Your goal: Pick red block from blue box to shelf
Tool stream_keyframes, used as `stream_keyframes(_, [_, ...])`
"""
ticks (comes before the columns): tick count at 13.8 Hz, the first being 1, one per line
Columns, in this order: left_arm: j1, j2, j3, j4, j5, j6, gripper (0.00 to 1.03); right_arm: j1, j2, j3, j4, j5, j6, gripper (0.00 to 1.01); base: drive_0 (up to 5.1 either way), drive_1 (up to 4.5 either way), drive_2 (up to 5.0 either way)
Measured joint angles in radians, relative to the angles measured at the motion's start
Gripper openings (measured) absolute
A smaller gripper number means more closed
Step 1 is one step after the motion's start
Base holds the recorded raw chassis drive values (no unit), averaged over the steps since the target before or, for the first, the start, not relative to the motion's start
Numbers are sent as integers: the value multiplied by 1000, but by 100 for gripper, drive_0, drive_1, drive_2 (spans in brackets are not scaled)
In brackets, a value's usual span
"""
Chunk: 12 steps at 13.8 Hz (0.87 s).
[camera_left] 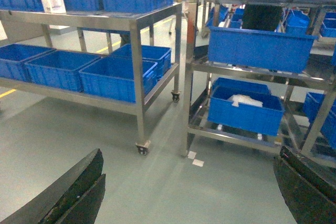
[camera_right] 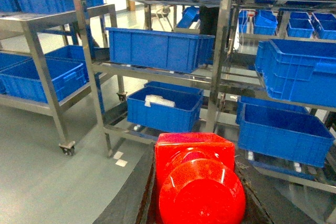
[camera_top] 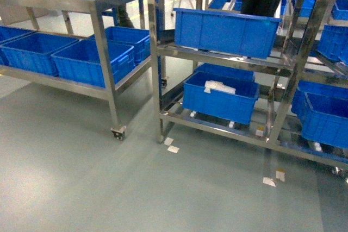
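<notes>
Only the right wrist view shows the small glossy red plastic block, its round stud facing the camera, clamped in the right gripper. The left gripper gapes wide before the tall stainless-steel shelf.

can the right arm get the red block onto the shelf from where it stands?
Probably not yet. The right gripper holds the red block, but the shelf stands well off across open floor; nothing blocks the way, so the base likely needs to close in first.

All three views face the shelf – wrist cameras low, head higher.
</notes>
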Motion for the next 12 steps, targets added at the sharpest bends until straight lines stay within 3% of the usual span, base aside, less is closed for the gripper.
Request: stream_keyframes(12, [0,0,0,0,0,0,98,0,0,0,0,0,0,28,-133,-133,-133])
